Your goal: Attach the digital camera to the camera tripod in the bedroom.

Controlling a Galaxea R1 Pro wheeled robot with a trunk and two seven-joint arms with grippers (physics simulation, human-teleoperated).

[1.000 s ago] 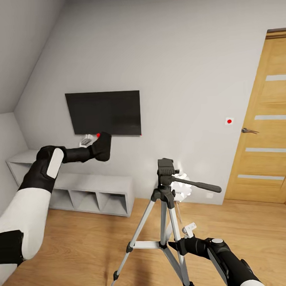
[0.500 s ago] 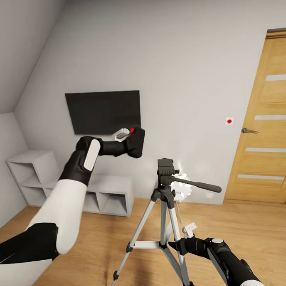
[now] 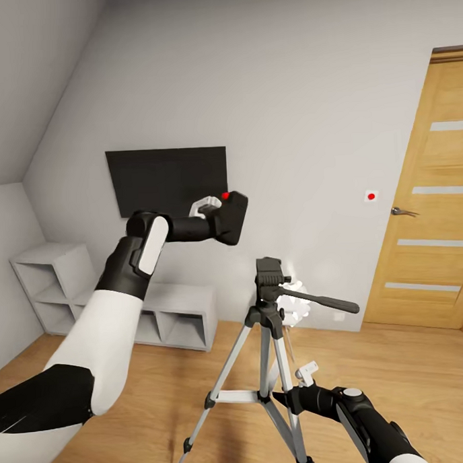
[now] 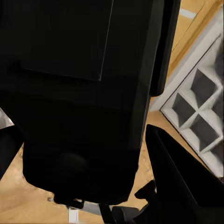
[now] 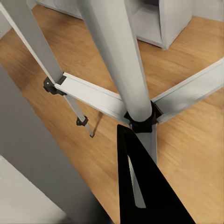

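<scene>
The left gripper (image 3: 221, 215) — clamped on the digital camera (image 3: 232, 217) — had moved rightward and up, nearer above the camera tripod (image 3: 268, 304); right gripper (image 3: 292, 395) state indeterminate.

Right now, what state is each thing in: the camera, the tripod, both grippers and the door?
camera: held in the air, up and left of the tripod head, not attached.
tripod: standing, legs spread, head bare.
left gripper: jaws shut on the camera.
right gripper: low beside the tripod's centre column; jaws cannot be judged.
door: closed.
</scene>
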